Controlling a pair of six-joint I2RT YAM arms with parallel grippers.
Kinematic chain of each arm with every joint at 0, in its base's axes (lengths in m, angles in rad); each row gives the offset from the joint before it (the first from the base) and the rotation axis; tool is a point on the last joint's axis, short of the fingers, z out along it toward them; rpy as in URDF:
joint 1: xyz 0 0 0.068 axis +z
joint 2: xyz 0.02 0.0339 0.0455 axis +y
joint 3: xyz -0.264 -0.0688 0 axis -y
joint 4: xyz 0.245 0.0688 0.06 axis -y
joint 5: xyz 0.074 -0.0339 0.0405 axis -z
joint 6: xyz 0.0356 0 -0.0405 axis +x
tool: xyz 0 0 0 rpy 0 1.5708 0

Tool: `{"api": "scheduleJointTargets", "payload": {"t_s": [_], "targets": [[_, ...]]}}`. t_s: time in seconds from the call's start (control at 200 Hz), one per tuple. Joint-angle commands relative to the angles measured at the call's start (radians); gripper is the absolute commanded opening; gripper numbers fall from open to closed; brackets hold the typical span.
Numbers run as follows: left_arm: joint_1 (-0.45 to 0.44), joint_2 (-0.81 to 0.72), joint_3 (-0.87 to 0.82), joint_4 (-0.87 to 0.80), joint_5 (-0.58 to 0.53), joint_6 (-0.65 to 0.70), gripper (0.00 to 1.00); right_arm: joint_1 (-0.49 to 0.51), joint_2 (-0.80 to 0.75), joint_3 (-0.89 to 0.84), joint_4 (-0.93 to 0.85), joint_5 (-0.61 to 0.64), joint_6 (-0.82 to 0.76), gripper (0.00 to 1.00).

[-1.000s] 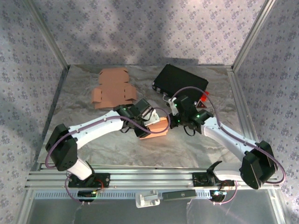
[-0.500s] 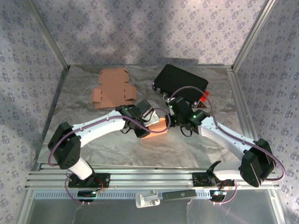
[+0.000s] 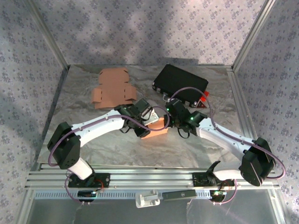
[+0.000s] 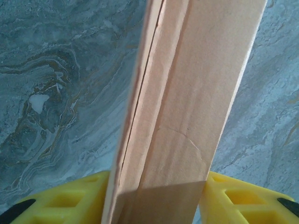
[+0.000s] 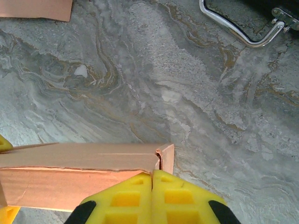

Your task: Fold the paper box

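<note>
The brown paper box (image 3: 157, 128) lies at mid-table, partly folded. My left gripper (image 3: 147, 117) has its fingers around it from the left. In the left wrist view the box (image 4: 187, 107) stands between the two yellow fingers (image 4: 60, 200), which touch both its sides. My right gripper (image 3: 167, 120) is shut, its tips at the box's right end. In the right wrist view the closed yellow fingertips (image 5: 131, 196) press against the top edge of the box (image 5: 70, 172), beside a small upright end flap (image 5: 167, 156).
A flat unfolded cardboard blank (image 3: 112, 88) lies at the back left; its edge (image 5: 35, 9) shows in the right wrist view. A black case (image 3: 181, 83) with a metal handle (image 5: 238, 30) sits at the back right, a red item (image 3: 203, 99) beside it. Metal rails border the table.
My right gripper has stayed at the box's right end. The left gripper has kept its hold, and the box has shifted only slightly.
</note>
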State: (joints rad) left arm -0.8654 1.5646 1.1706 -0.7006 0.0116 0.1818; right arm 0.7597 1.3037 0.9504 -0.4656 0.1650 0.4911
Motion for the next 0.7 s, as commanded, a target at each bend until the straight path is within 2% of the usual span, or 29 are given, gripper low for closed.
{"api": "scheduleJointTargets", "payload": {"t_s": [0.0, 0.23, 0.47, 0.565, 0.65, 0.695], "targets": [[0.021, -0.101, -0.020, 0.054, 0.037, -0.070, 0.50, 0.009, 0.007, -0.006, -0.057, 0.042, 0.025, 0.04], [0.032, -0.242, -0.078, 0.114, 0.147, -0.139, 0.59, 0.015, 0.016, 0.001, -0.050, 0.045, 0.030, 0.03], [0.036, -0.239, -0.085, 0.066, 0.093, -0.134, 0.60, 0.044, 0.023, 0.005, -0.039, 0.068, 0.054, 0.02], [0.037, -0.257, -0.082, 0.073, 0.043, -0.155, 0.55, 0.053, 0.027, 0.006, -0.044, 0.083, 0.062, 0.01], [0.053, -0.302, -0.074, 0.078, 0.017, -0.225, 0.46, 0.059, 0.020, 0.002, -0.045, 0.094, 0.070, 0.01], [0.060, -0.325, -0.066, 0.060, -0.010, -0.277, 0.46, 0.060, 0.016, 0.002, -0.047, 0.097, 0.072, 0.01]]}}
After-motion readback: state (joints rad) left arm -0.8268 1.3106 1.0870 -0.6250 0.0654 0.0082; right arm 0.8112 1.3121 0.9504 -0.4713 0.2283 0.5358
